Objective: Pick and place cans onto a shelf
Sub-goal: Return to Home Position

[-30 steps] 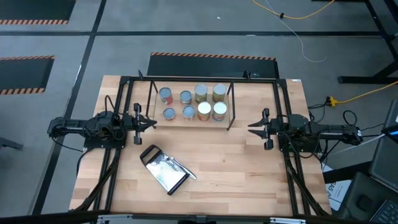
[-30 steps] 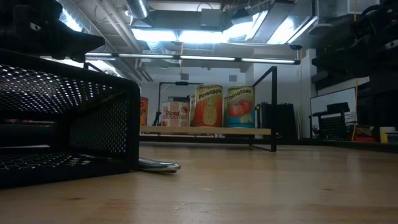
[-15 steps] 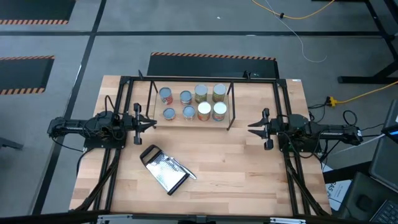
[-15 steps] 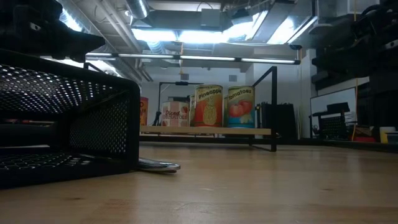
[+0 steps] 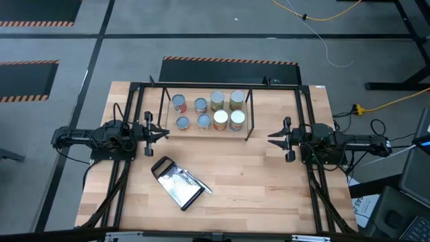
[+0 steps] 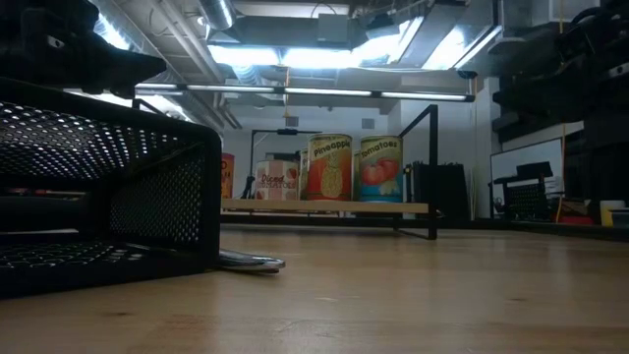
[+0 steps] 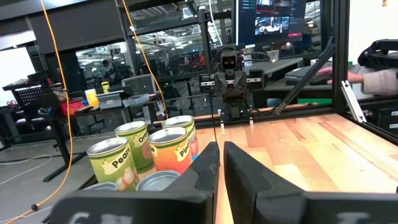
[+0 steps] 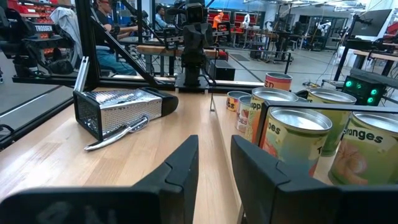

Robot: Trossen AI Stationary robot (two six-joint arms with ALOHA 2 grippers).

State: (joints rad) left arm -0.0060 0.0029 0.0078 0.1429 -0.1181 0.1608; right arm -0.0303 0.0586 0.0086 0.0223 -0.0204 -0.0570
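Observation:
Eight cans [image 5: 208, 111] stand upright in two rows on the wooden board of the low black-rod shelf [image 5: 250, 115] at the table's far middle. They also show in the low view [image 6: 329, 167], the left wrist view [image 7: 149, 155] and the right wrist view [image 8: 298, 140]. My left gripper [image 5: 168, 132] hovers by the shelf's left end, its fingers [image 7: 208, 168] almost together and empty. My right gripper [image 5: 269, 138] hovers by the shelf's right end, its fingers [image 8: 183, 162] a little apart and empty.
A metal grater with a black handle [image 5: 178, 183] lies on the table near the front, left of centre; it fills the left of the low view [image 6: 98, 187]. A black frame [image 5: 134, 87] edges the table. A person's hand [image 7: 373, 78] shows beyond the table.

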